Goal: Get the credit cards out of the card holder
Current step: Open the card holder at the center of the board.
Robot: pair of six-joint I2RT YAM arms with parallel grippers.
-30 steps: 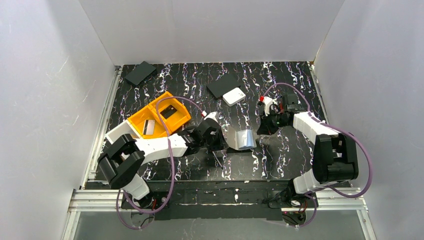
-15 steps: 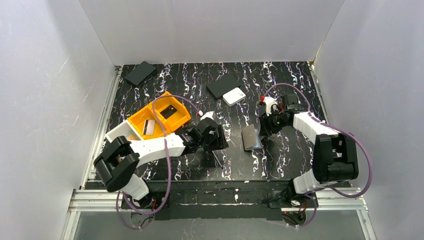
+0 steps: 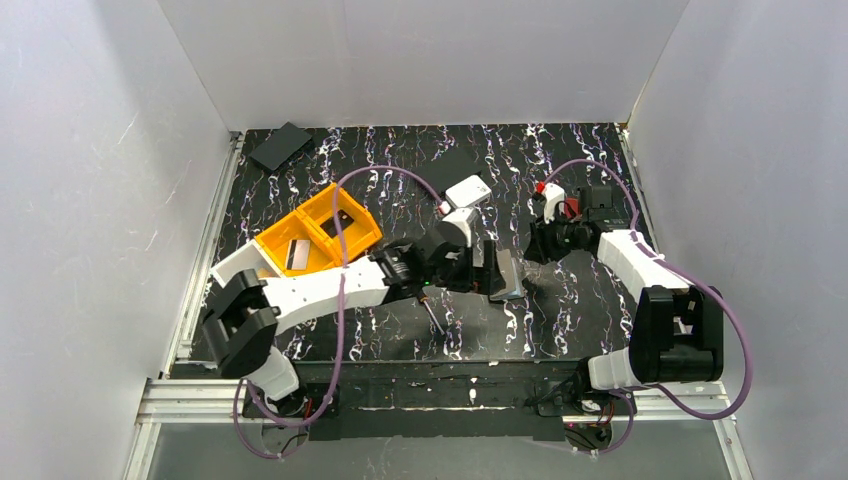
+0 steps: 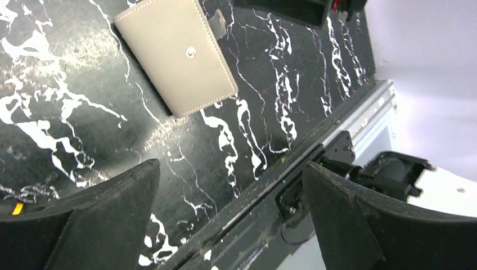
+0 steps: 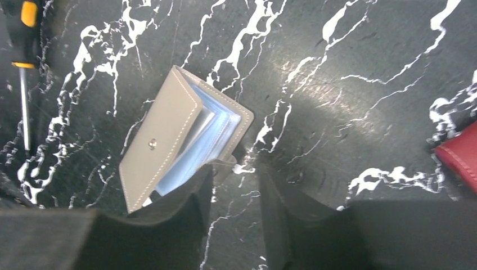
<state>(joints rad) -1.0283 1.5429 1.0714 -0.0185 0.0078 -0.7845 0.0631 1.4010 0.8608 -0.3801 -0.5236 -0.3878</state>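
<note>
Lying half open on the counter at centre left of the right wrist view, the card holder looks light and floppy, so I would pinch its thin, slippery credit cards at their exposed edge, while the left gripper and the right gripper both have their fingers apart and hold nothing.

White/blk arms w/ purple cables

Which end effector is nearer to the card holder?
Right. The right end effector has its fingertips at the edge of the card holder; the left end effector is open and stops clearly short of it.
</note>
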